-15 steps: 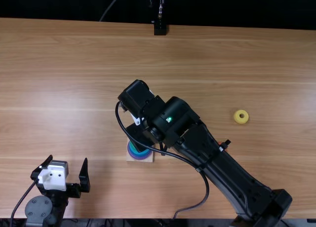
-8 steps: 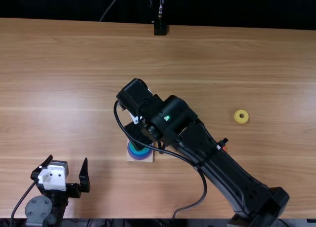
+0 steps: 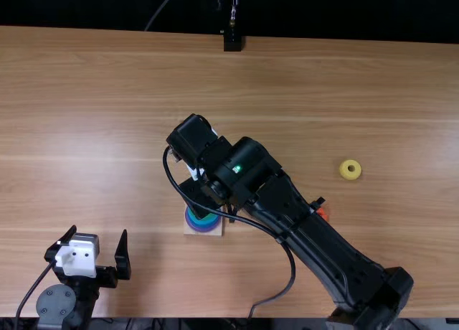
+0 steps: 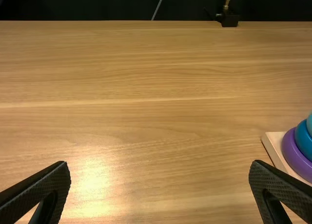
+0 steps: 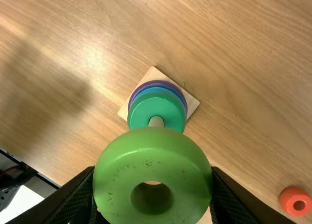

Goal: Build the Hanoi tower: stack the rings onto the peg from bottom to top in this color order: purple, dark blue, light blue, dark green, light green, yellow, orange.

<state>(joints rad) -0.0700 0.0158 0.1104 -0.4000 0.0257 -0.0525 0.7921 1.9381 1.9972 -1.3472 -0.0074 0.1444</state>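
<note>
Right arm (image 3: pixel 251 172): shifted slightly left since the earlier frame, baring more of the orange ring (image 3: pixel 323 214). Near left: left gripper (image 3: pixel 100 230), jaws apart, empty. Near middle: base (image 5: pixel 191 102) with purple ring (image 4: pixel 294 158), dark blue ring (image 4: pixel 303 140), light blue ring (image 4: pixel 310 125) and dark green ring (image 5: pixel 157 107), apparently four seated. Above: light green ring (image 5: pixel 153 156), clamped in right gripper (image 5: pixel 153 169), peg (image 5: pixel 156 121) awaiting it. Right: orange ring, loose. Farther right: yellow ring (image 3: pixel 345 163), loose. Outstanding: three.
</note>
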